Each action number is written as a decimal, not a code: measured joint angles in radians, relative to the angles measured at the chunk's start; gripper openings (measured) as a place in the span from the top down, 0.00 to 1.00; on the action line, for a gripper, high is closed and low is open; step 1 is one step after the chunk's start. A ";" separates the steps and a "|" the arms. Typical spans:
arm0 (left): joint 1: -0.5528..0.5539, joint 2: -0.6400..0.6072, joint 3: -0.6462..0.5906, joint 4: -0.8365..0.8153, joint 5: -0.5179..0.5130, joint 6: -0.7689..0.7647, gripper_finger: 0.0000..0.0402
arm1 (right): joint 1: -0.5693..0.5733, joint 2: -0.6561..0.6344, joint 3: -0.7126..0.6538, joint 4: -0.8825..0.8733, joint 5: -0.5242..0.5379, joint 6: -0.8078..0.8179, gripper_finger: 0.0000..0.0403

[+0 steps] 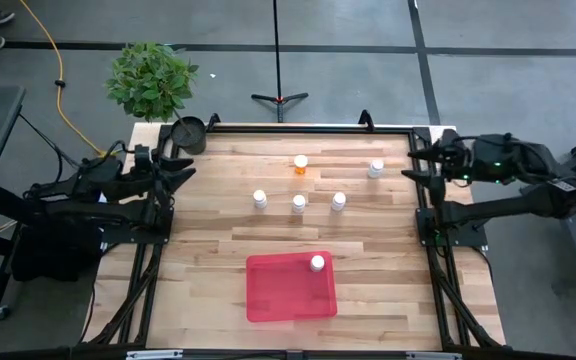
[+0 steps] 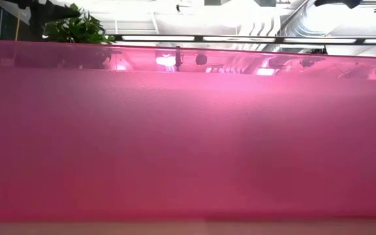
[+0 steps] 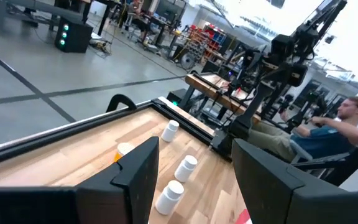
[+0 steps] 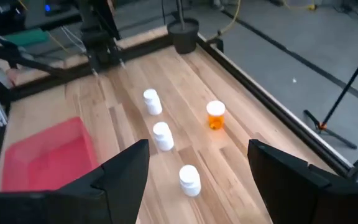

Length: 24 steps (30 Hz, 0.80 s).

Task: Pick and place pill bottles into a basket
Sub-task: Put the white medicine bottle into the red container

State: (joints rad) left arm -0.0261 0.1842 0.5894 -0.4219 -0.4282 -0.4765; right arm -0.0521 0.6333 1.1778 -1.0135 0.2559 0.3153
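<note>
Several white pill bottles (image 1: 299, 204) stand upright on their bases on the wooden table's far half, and an orange one with a white cap (image 1: 300, 163) stands behind them. One white bottle (image 1: 317, 263) stands in the far right corner of the red basket (image 1: 278, 295), which lies flat near the front. My left gripper (image 1: 183, 170) is drawn back over the table's left edge, open and empty (image 3: 194, 146). My right gripper (image 1: 413, 165) is over the right edge, also open and empty (image 4: 197, 149). The basket's wall (image 2: 188, 143) fills the low view.
A small black round pot (image 1: 189, 133) stands at the table's far left corner, with a leafy plant (image 1: 153, 80) behind it. A stand's feet (image 1: 279, 98) are on the floor beyond the far edge. A person (image 3: 328, 130) sits beyond the right arm.
</note>
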 joint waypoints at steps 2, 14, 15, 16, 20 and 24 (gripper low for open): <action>0.000 -0.019 -0.007 0.001 0.004 -0.001 0.41 | 0.000 -0.029 -0.002 0.002 0.019 0.003 0.35; 0.000 -0.051 -0.010 -0.066 0.013 0.000 0.41 | 0.000 -0.192 -0.317 0.167 0.075 0.104 0.35; 0.000 -0.051 -0.010 -0.067 0.007 0.000 0.41 | 0.000 -0.191 -0.341 0.172 0.075 0.107 0.35; 0.000 -0.051 -0.010 -0.067 0.002 0.000 0.41 | 0.000 -0.190 -0.364 0.173 0.075 0.117 0.35; 0.000 -0.059 -0.010 -0.069 -0.005 0.000 0.41 | 0.000 -0.193 -0.439 0.157 0.083 0.174 0.35; 0.000 -0.075 -0.010 -0.077 -0.005 0.000 0.41 | -0.001 -0.198 -0.464 0.081 0.163 0.256 0.35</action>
State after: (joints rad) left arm -0.0261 0.1096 0.5793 -0.4989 -0.4335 -0.4766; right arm -0.0528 0.4355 0.7137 -0.9329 0.4193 0.5713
